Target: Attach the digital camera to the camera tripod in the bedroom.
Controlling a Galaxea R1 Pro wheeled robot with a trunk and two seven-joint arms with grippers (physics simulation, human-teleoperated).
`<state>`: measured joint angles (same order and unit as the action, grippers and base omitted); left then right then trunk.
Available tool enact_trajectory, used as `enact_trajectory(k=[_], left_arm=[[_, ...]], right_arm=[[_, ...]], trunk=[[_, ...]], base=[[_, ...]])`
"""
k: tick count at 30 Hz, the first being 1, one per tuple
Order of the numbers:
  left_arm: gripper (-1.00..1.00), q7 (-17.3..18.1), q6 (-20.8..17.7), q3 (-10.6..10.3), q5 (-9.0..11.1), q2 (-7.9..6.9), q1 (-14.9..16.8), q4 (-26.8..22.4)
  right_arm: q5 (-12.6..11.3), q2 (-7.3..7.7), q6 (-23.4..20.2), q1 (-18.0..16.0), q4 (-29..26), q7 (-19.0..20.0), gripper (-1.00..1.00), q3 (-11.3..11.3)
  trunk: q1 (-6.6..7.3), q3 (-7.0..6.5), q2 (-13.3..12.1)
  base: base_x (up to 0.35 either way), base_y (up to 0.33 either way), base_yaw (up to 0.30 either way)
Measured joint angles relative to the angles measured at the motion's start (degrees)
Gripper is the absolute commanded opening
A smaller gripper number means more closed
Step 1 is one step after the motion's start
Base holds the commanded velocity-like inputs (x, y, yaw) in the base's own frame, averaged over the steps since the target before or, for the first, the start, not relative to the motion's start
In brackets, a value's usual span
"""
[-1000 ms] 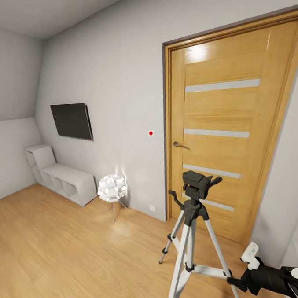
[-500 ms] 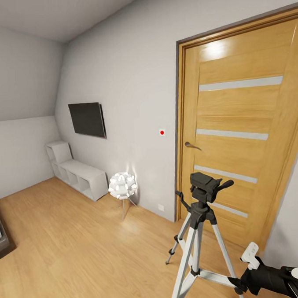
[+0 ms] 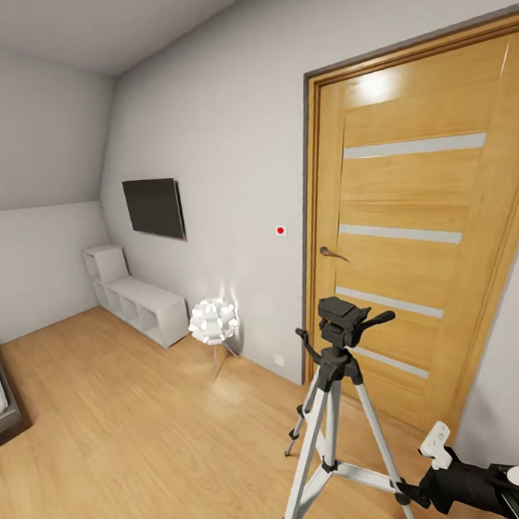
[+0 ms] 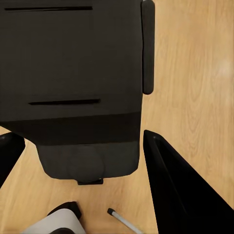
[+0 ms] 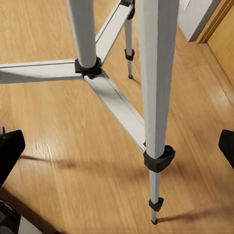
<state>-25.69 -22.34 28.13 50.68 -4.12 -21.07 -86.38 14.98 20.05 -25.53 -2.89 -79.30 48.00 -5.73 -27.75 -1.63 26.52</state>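
Silver-legged, black-jointed tripod [image 3: 334, 408] standing upright on the light wood floor [image 3: 132, 444] of the bedroom, just in front of the wooden door [image 3: 419, 227], with its black head and side handle [image 3: 345, 320] on top and nothing mounted there. Behind it, on the pale grey wall [image 3: 222, 154], a flat black screen [image 3: 154, 208], a small white switch with a red dot [image 3: 280, 230] near the door frame, and a socket [image 3: 279, 360] low down. Under the screen, against the wall, a low white shelf unit [image 3: 135, 302]; next to that, a round white lamp [image 3: 214, 321] on thin legs. At the left border, a dark corner of the bed [image 3: 1, 402]. At the low right corner of the head view, the black right arm [image 3: 481, 485] with a white part on it, close to one tripod leg. In the right wrist view, the right gripper [image 5: 117, 148] with black fingers [image 5: 9, 152] spread wide to both borders, holding nothing, looking down at the tripod legs [image 5: 155, 87] and the grey cross braces [image 5: 114, 100] from near. In the left wrist view, the left gripper [image 4: 83, 137] with fingers [image 4: 183, 190] apart and a dark boxy thing [image 4: 78, 73] between or behind them, one edge right at a finger; not possible to tell whether pinched or free, nor what exactly it is. Below it, wood floor and a thin silver rod with black tip [image 4: 122, 219].
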Motion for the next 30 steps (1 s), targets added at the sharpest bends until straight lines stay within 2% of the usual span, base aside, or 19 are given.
enact_trajectory(k=[5,15,30], left_arm=[[-1.0,0.02,0.02,0.07,0.02,0.01,-0.01,0.0],[-1.0,-0.02,0.04,0.09,0.02,0.01,-0.01,-0.01],[-1.0,-0.15,0.16,0.1,-0.12,0.05,-0.01,-0.01]], right_arm=[[-0.02,0.02,-0.02,-0.01,0.01,-0.03,1.0,0.0],[-0.05,0.01,0.02,-0.01,0.06,-0.04,1.0,0.0],[0.04,0.17,1.41,-0.01,1.56,-0.01,1.0,0.01]], trunk=[[0.01,0.0,-0.01],[0.01,0.0,-0.01],[0.01,0.0,-0.01]], base=[[-0.012,-0.016,0.07],[-0.002,-0.002,0.197],[0.0,0.0,0.072]])
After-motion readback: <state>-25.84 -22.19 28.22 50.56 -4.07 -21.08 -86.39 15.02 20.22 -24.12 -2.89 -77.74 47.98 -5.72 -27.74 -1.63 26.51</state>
